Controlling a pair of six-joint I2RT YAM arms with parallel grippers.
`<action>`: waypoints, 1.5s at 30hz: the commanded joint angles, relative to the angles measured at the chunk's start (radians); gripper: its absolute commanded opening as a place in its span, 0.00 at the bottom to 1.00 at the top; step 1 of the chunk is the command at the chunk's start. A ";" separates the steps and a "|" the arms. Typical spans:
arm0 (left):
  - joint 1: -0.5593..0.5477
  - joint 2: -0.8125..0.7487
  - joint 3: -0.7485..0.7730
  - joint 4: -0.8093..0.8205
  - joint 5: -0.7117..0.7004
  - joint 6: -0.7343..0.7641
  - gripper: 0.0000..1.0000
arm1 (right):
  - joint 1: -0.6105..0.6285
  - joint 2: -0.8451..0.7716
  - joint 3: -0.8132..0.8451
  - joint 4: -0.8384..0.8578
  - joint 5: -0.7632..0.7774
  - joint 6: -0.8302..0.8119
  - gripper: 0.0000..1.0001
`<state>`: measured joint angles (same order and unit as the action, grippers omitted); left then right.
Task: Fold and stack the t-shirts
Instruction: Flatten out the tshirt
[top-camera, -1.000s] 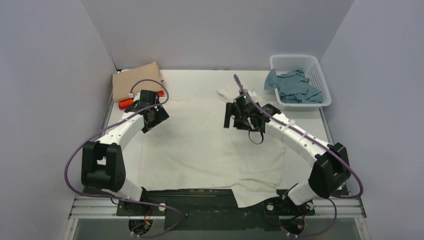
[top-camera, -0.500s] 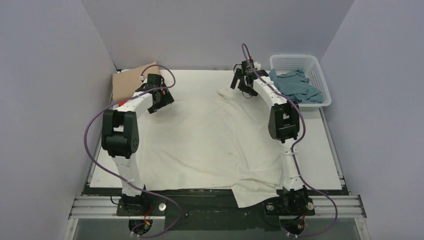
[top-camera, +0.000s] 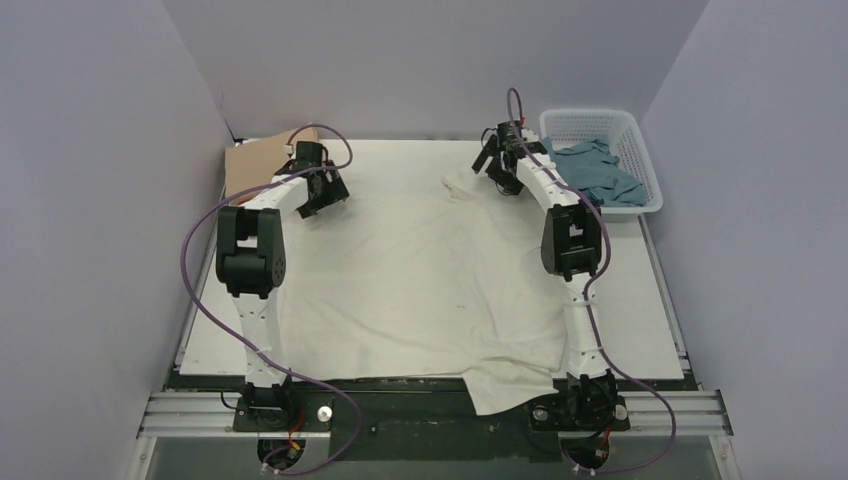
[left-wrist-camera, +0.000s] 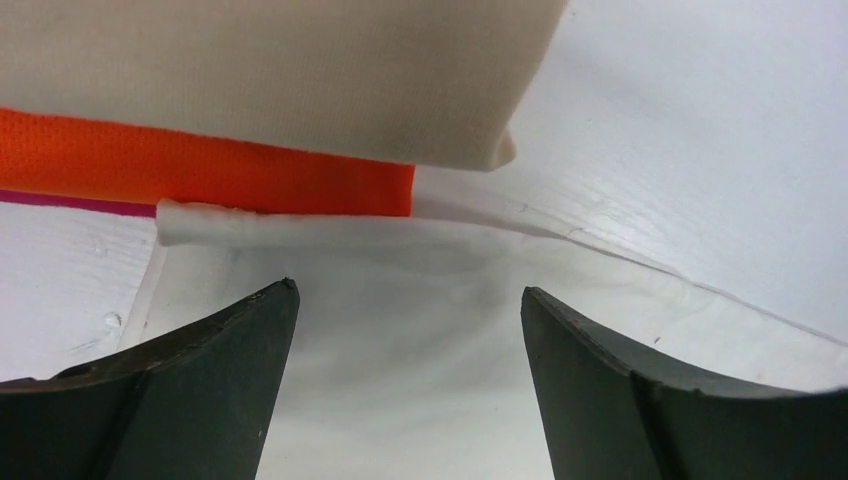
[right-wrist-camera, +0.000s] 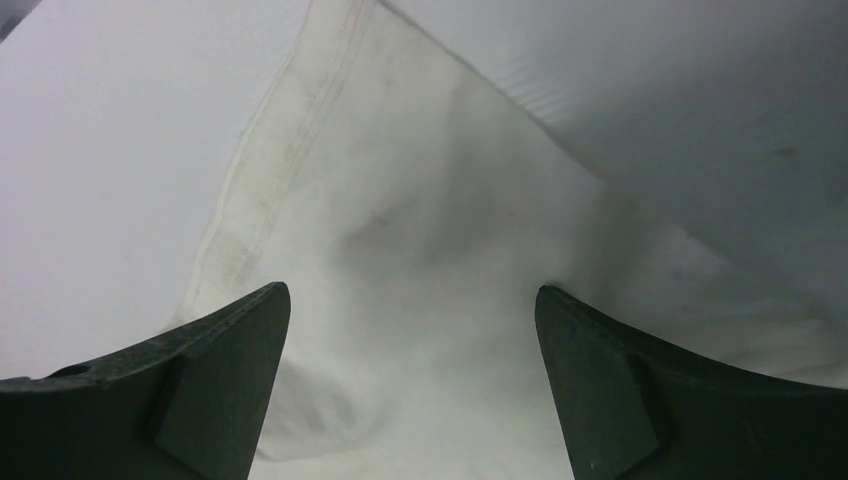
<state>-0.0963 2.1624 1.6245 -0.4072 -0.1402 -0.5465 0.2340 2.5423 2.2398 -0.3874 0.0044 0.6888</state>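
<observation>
Cream t-shirt (top-camera: 420, 270) spread flat, lightly wrinkled, near corner rumpled; left claw (left-wrist-camera: 405, 300) spread, right claw (right-wrist-camera: 412, 300) spread.

Cream tee (top-camera: 400, 270) is seen plain, no pattern. Tan tee (left-wrist-camera: 300, 70) is plain, with an orange tee (left-wrist-camera: 200, 170) shown under it and a thin magenta strip (left-wrist-camera: 50, 196) below. Grey-blue tee (top-camera: 595, 172) is noted in a white lattice basket (top-camera: 643, 160). Desk (top-camera: 640, 310) is white.

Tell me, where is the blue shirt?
In the top view, the blue shirt lies crumpled inside the white basket, at the far right corner of the table.
</observation>
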 joint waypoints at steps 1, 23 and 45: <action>0.005 0.018 0.056 0.028 0.039 0.025 0.93 | -0.074 -0.014 -0.028 -0.142 0.151 0.010 0.88; -0.075 -0.110 0.189 -0.146 -0.132 0.097 0.93 | 0.007 -0.351 -0.131 -0.114 0.167 -0.278 0.92; -0.160 -0.122 -0.094 -0.097 -0.087 0.049 0.93 | 0.104 -0.535 -0.763 -0.117 0.235 -0.166 0.92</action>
<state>-0.2607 1.9667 1.4471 -0.5068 -0.2459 -0.4839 0.3721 1.9800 1.4944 -0.4904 0.2176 0.4824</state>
